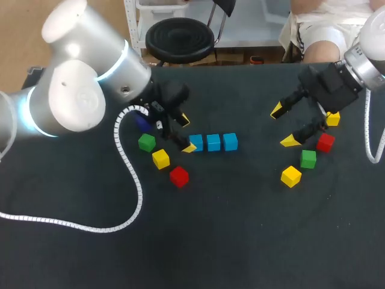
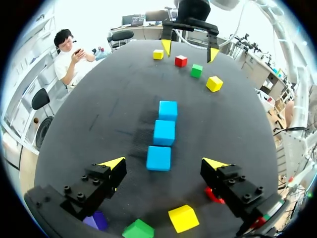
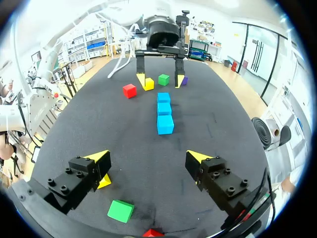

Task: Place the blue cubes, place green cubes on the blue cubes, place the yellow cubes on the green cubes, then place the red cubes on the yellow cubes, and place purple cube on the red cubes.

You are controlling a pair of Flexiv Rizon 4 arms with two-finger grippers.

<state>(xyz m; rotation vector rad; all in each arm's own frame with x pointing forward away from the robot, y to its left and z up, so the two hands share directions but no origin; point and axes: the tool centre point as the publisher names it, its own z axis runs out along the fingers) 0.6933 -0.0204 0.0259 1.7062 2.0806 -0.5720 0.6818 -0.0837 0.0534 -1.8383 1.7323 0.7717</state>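
Three blue cubes (image 1: 213,142) lie side by side in a row at mid-table. My left gripper (image 1: 186,133) is open at the row's left end; in its wrist view the nearest blue cube (image 2: 159,158) sits between the tips (image 2: 163,163) with gaps on both sides. Beside and under this gripper lie a green cube (image 1: 146,142), a yellow cube (image 1: 160,158), a red cube (image 1: 178,176) and a partly hidden purple cube (image 1: 142,123). My right gripper (image 1: 284,125) hangs open and empty at the right, near a yellow cube (image 1: 332,118), a red cube (image 1: 325,142), a green cube (image 1: 308,159) and another yellow cube (image 1: 291,176).
A white coiled cable (image 1: 129,180) trails from my left arm across the dark table (image 1: 228,241) at the left. In the right wrist view the green cube (image 3: 121,210) lies under the open gripper (image 3: 148,158), and the blue row (image 3: 164,109) is ahead of it.
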